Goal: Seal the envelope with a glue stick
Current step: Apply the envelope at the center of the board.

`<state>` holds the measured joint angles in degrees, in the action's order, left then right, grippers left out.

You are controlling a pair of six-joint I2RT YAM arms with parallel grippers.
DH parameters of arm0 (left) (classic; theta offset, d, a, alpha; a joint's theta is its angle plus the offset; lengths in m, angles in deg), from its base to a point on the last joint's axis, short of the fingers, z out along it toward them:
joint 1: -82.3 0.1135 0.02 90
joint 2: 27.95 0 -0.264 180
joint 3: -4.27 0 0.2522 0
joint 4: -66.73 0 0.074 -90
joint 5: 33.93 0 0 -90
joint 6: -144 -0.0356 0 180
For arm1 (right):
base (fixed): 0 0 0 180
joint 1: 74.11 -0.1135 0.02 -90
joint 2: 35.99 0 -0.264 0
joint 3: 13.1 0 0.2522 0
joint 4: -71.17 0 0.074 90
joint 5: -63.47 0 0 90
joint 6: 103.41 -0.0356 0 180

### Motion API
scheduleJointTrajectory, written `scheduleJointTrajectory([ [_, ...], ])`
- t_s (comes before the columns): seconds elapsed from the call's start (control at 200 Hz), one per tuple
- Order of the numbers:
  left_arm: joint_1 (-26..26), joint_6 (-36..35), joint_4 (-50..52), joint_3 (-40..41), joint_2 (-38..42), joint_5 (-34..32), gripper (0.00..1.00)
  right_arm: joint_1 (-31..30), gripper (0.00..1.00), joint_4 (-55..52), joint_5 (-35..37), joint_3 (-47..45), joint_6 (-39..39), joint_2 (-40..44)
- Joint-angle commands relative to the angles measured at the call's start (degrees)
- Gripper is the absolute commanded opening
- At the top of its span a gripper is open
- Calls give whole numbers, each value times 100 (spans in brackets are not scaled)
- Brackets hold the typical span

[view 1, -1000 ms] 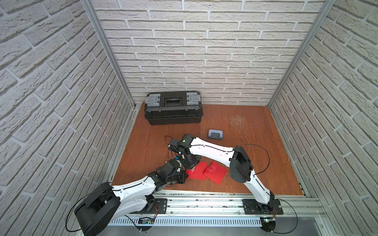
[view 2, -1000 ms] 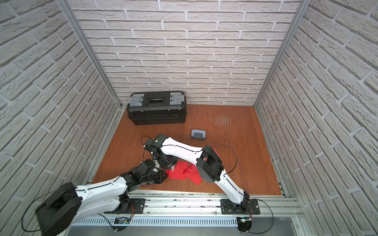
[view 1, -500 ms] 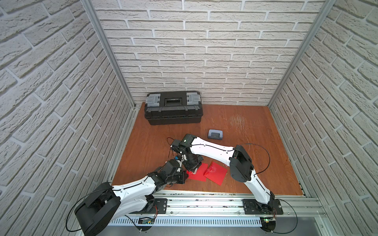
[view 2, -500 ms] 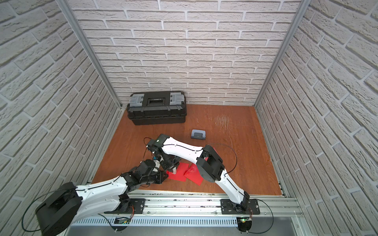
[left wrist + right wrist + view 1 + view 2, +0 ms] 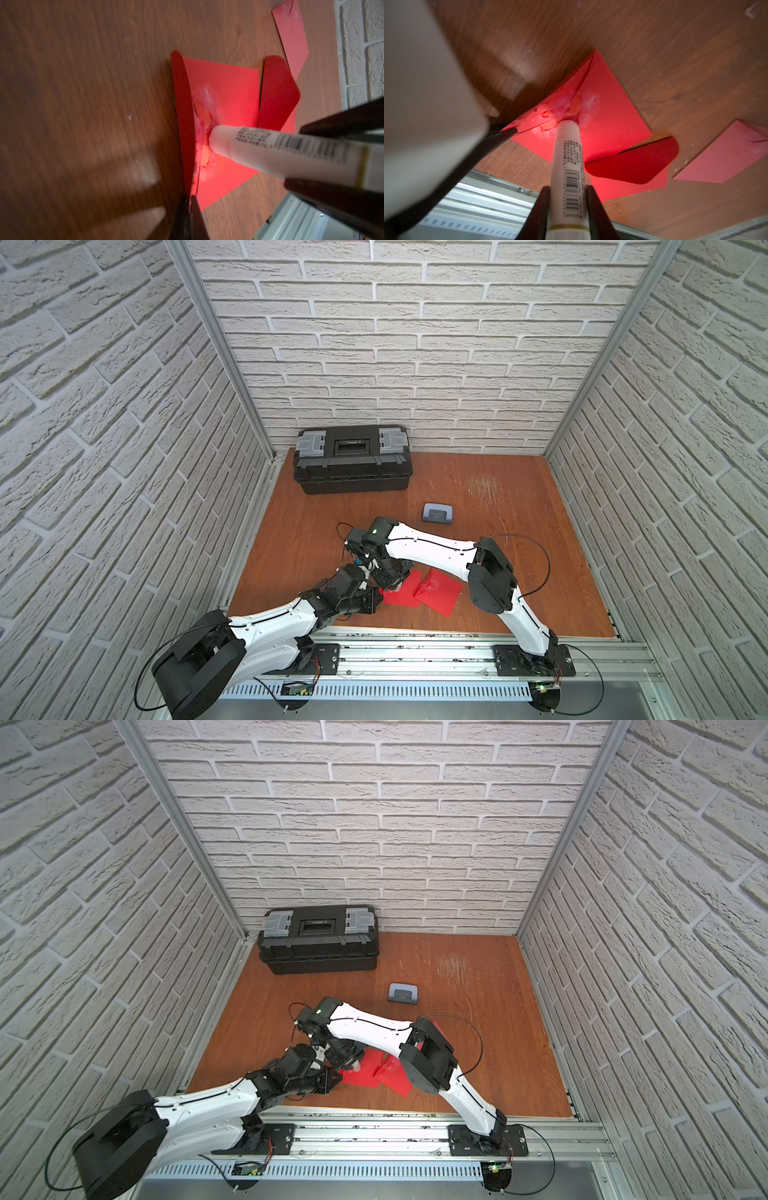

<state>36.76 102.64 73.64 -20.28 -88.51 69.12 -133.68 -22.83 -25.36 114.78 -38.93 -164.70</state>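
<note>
The right hand [image 5: 566, 190] grips the glue stick [image 5: 566, 145], jaws clamped on the barrel at its barcode. The stick's tip presses on the red envelope [image 5: 608, 112] at a whitish glue smear beside the raised flap [image 5: 180, 116]. Both wrist views show the left hand [image 5: 188, 205] closed, pinching that flap's edge. In both top views the arms largely hide the stick. A top view locates the envelope near the front edge of the counter [image 5: 519, 572], a second envelope [image 5: 440, 593] just beside it, and a hole punch [image 5: 435, 515] and toolbox [image 5: 352, 464] farther back.
</note>
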Motion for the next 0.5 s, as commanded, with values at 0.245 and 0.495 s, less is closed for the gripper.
scheduleJointTrajectory([
  [0.245,19,-74,448,167,-123,-40,4,68,3,112,880,-326,-268,236],
  [0.495,23,-74,447,165,-127,-40,4,68,3,682,-267,-587,-137,287],
])
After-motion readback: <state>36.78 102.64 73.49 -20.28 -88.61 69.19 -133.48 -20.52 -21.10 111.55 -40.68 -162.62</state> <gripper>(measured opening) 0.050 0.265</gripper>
